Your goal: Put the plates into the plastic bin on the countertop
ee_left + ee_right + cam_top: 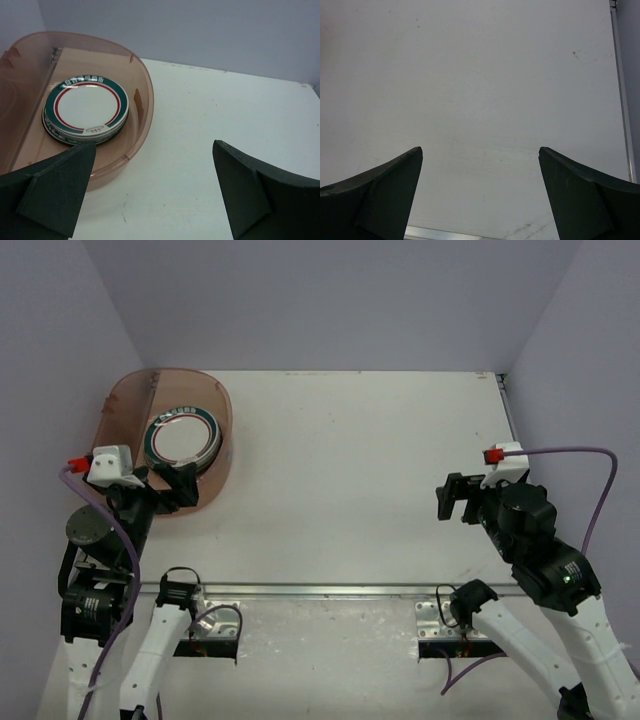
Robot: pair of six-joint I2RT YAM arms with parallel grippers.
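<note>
At the far-left corner of your countertop (350, 470), the plates (86, 107) lie stacked inside the plastic bin (146, 95), its near wall between them and your left gripper (154, 147), fingers spread, empty. Your right gripper (480, 150) hangs released near the metal rail (320, 589).

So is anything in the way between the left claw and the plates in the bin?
Only the plastic bin itself: its near wall runs between the open left gripper and the stack of plates lying inside. Nothing else visible stands between them.
</note>
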